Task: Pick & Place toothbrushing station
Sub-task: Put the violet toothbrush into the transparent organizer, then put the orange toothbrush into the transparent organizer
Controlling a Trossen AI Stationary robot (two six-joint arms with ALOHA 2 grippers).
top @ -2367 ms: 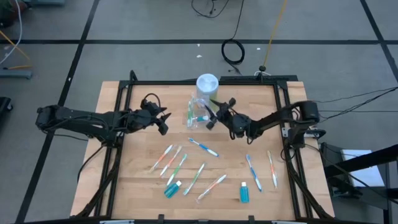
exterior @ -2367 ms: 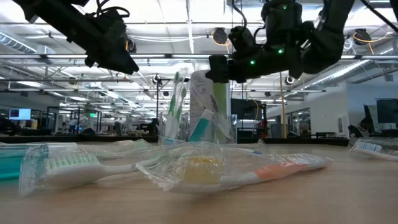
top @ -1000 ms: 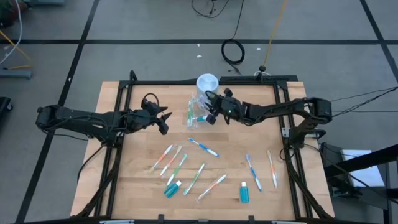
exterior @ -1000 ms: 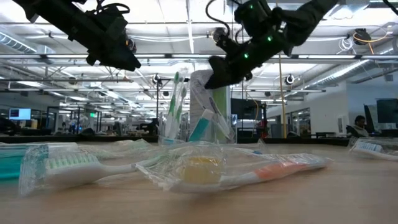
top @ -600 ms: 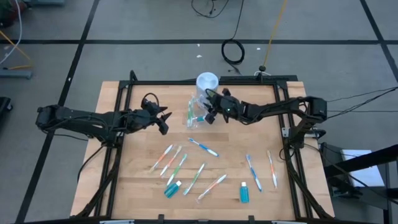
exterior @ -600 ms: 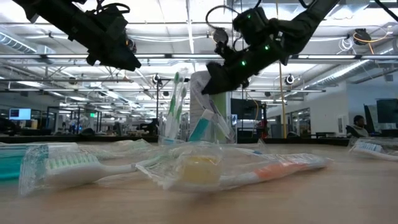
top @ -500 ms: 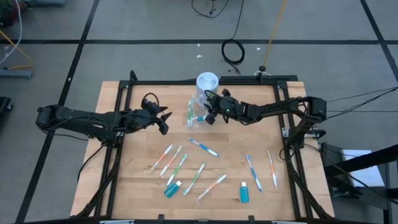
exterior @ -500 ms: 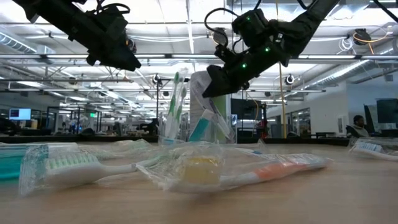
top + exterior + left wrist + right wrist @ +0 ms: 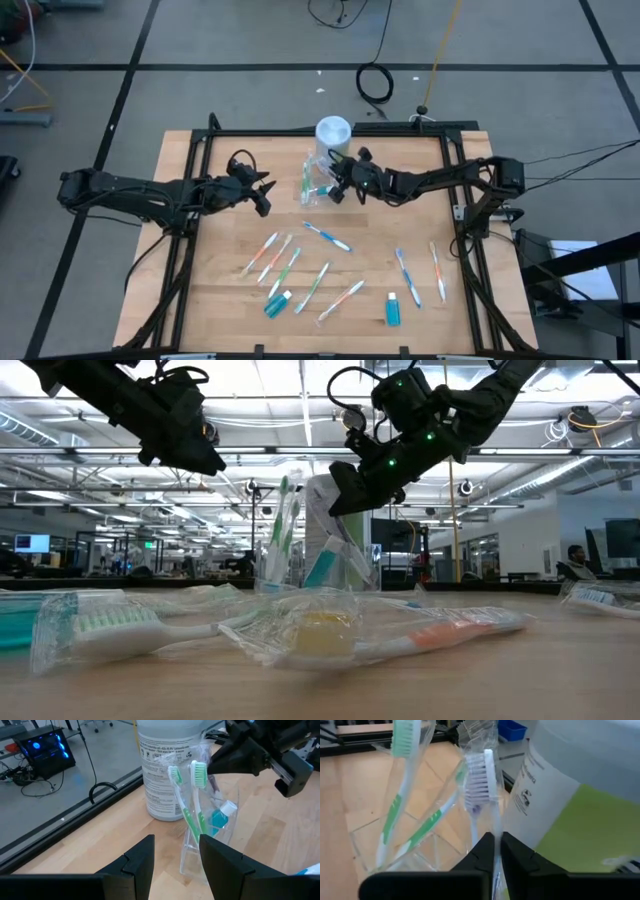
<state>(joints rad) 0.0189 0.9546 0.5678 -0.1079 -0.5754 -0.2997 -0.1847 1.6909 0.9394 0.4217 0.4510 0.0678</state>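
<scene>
While clamped by right gripper (image 9: 493, 851): slim bristled toothbrush (image 9: 481, 785).

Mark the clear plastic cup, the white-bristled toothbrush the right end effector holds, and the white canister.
Clear plastic cup (image 9: 212, 847): left wrist view, front wall.
White-bristled wrapped toothbrush (image 9: 479, 775): right wrist view, bristle head.
White cylindrical canister (image 9: 333, 133): high view, lid.

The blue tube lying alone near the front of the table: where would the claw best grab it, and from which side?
Probably from straight above, across the blue tube's middle. It lies flat on the table, apart from the nearest toothbrush, so bare wood either side of its long body leaves room for the claw's fingers.
</scene>
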